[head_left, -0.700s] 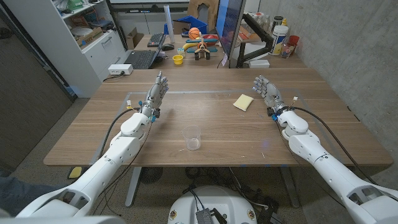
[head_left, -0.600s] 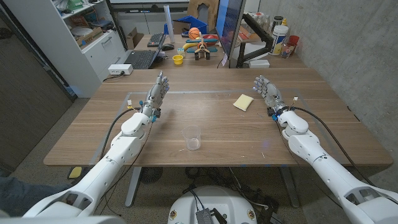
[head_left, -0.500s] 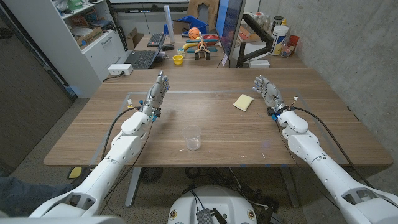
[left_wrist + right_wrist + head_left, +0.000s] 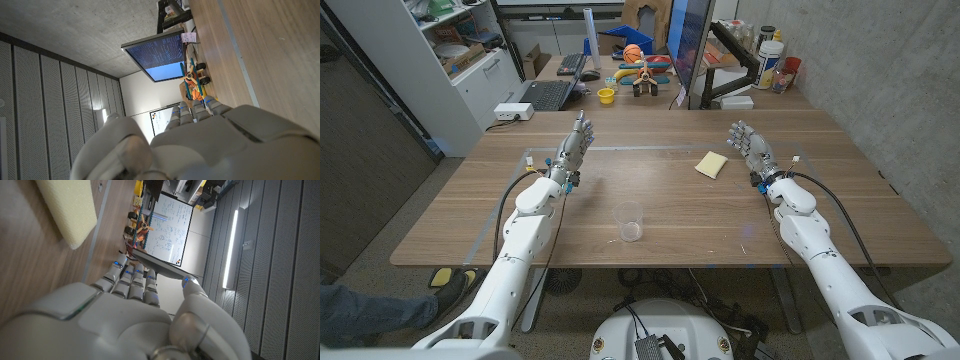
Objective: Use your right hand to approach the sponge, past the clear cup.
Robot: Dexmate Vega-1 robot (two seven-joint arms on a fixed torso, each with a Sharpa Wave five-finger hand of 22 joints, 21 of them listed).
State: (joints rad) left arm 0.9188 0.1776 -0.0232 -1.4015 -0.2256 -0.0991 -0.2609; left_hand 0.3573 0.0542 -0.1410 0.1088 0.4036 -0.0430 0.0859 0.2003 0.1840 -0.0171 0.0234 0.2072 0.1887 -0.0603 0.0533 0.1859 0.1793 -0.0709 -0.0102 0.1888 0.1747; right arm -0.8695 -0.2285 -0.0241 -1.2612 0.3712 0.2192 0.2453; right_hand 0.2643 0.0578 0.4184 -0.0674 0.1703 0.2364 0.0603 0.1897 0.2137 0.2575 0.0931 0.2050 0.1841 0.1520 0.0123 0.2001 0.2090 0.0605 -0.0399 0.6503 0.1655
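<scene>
The yellow sponge (image 4: 711, 165) lies flat on the wooden counter (image 4: 670, 200), a little right of the middle of the head picture and toward the far side. It also shows as a pale yellow block (image 4: 70, 210) in the right wrist picture. The clear cup (image 4: 629, 222) stands upright near the lower middle of the head picture, well apart from the sponge and closer to the robot. The right hand (image 4: 752, 150) is on the right side of the head picture, near the sponge but not touching it. Its fingers (image 4: 738, 133) point away from the robot, a little apart, and hold nothing. The left hand (image 4: 572, 150) is on the left side of the head picture, with its fingers (image 4: 582, 127) straight, close together, and holding nothing. A dark screen (image 4: 692, 40) stands past the far edge of the counter.
</scene>
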